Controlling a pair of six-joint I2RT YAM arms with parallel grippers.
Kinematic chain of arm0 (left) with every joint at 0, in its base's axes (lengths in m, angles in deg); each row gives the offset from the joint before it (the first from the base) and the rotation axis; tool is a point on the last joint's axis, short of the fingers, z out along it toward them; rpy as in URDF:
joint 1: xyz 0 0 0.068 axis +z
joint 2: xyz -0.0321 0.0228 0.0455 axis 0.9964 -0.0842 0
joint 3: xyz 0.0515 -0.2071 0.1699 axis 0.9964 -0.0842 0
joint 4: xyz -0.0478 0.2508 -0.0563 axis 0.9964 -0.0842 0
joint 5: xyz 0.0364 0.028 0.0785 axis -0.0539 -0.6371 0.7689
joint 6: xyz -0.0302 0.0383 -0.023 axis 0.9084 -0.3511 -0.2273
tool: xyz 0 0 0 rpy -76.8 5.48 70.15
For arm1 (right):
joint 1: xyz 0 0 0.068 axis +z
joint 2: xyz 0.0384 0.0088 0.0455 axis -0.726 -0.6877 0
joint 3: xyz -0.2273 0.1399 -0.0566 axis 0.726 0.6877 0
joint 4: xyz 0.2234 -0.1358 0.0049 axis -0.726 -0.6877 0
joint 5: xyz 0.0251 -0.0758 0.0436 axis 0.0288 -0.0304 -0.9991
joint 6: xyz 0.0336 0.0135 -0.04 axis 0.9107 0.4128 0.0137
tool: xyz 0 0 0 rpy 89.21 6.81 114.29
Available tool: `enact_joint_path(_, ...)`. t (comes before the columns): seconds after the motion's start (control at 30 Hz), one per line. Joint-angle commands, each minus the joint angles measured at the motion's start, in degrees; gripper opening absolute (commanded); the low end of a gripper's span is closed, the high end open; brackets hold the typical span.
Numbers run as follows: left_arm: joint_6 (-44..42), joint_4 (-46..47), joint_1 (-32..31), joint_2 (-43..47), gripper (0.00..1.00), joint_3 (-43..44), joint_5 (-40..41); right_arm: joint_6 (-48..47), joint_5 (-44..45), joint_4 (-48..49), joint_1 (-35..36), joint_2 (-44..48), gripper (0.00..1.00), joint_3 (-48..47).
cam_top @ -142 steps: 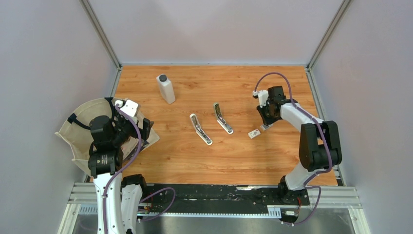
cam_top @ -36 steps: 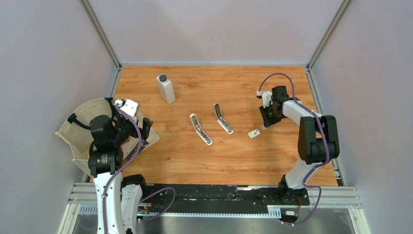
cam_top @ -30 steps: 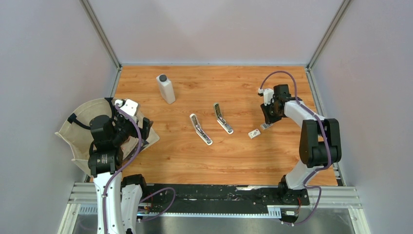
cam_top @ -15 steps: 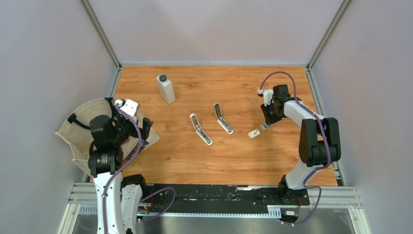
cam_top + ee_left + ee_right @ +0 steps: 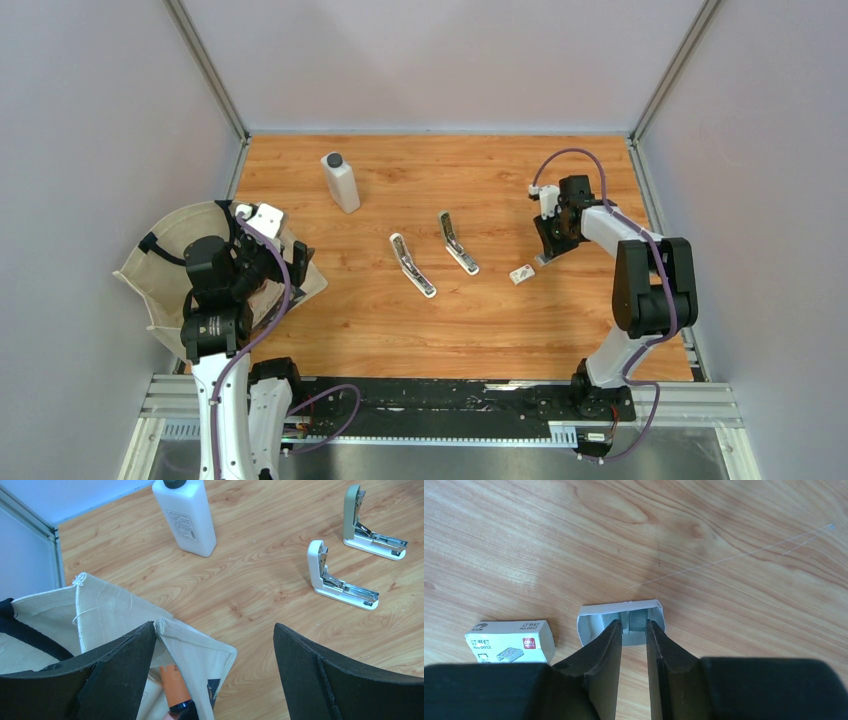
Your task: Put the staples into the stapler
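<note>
The white staple box [image 5: 509, 641] with a red mark lies on the table, left of my right gripper [image 5: 633, 625]; it also shows in the top view [image 5: 520, 273]. Its pale inner tray [image 5: 594, 622] lies open beside it. My right gripper's fingers reach into the tray, nearly closed on the grey staple strip [image 5: 637, 619]. In the top view the right gripper [image 5: 543, 258] points down at the tray. A white stapler [image 5: 412, 265] and a green stapler [image 5: 457, 243] lie open mid-table. My left gripper [image 5: 215, 670] is open and empty over a bag.
A white bottle [image 5: 341, 182] stands at the back left. A cream cloth bag [image 5: 180, 260] lies at the left edge, with an orange tube [image 5: 172, 682] inside it. Both staplers [image 5: 335, 577] [image 5: 367, 527] show in the left wrist view.
My right wrist has shifted slightly back and right over the pale tray, then settled. The left arm, staplers and box have not moved.
</note>
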Motion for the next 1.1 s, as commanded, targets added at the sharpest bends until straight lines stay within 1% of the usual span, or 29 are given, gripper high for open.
enact_joint_path(0.0, 0.06, -2.43, 0.51, -0.73, 0.95, -1.11, 0.22, 0.53, -2.7, 1.89, 0.38, 2.08, 0.28, -0.58)
enact_joint_path(0.13, -0.03, -2.52, 0.51, -0.82, 0.95, -1.2, 0.13, -0.26, -4.29, 1.53, 1.43, 2.35, 0.28, -0.31)
enact_joint_path(0.3, -0.03, -2.43, 0.51, -0.82, 0.95, -1.11, 0.13, -0.52, -3.5, 1.09, 2.13, 1.12, 0.28, -0.66)
enact_joint_path(0.57, -0.03, -2.34, 0.51, -0.82, 0.95, -1.2, 0.13, -0.35, -2.09, 1.09, 2.14, 0.15, 0.28, -0.84)
enact_joint_path(0.87, -0.03, -2.43, 0.51, -0.73, 0.95, -1.2, 0.13, -1.32, -2.89, -0.05, 2.05, 0.15, 0.25, -0.66)
enact_joint_path(1.07, -0.03, -2.43, 0.43, -0.65, 0.95, -1.2, 0.13, -1.84, -2.88, -0.66, 2.05, 0.15, 0.26, -0.49)
